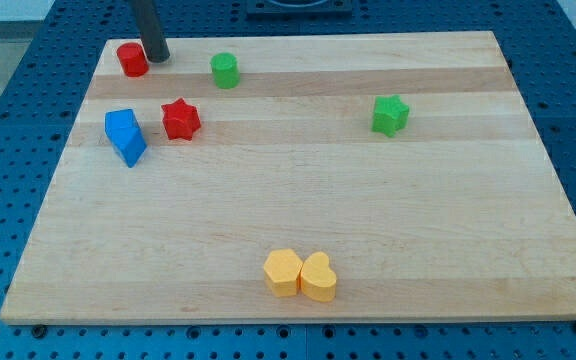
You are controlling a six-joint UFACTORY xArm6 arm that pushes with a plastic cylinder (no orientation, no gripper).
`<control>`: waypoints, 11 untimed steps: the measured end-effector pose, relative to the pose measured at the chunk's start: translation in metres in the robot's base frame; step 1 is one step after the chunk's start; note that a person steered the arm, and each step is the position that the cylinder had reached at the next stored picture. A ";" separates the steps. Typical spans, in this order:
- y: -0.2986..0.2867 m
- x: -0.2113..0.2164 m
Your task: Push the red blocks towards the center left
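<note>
A red cylinder (132,59) stands at the board's top left corner. A red star (180,119) lies lower, to the right of a blue block (125,136). My tip (158,58) is at the top left, just right of the red cylinder and close beside it; contact cannot be told. The star is well below my tip.
A green cylinder (225,70) stands to the right of my tip. A green star (390,115) lies at the right. Two yellow blocks, a hexagon (282,272) and a heart (318,277), sit together near the bottom edge of the wooden board (298,190).
</note>
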State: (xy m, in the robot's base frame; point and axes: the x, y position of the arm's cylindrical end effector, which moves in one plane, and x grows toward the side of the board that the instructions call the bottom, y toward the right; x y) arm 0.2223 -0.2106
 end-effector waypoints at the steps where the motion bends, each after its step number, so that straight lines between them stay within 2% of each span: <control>1: -0.016 -0.023; 2: -0.057 -0.024; 3: -0.063 -0.015; 4: -0.046 -0.010; 5: -0.027 0.014; 6: -0.005 0.092; 7: 0.006 0.145; 8: 0.008 0.136; 10: 0.030 0.093; 11: 0.084 0.120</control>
State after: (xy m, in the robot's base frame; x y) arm 0.3426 -0.1267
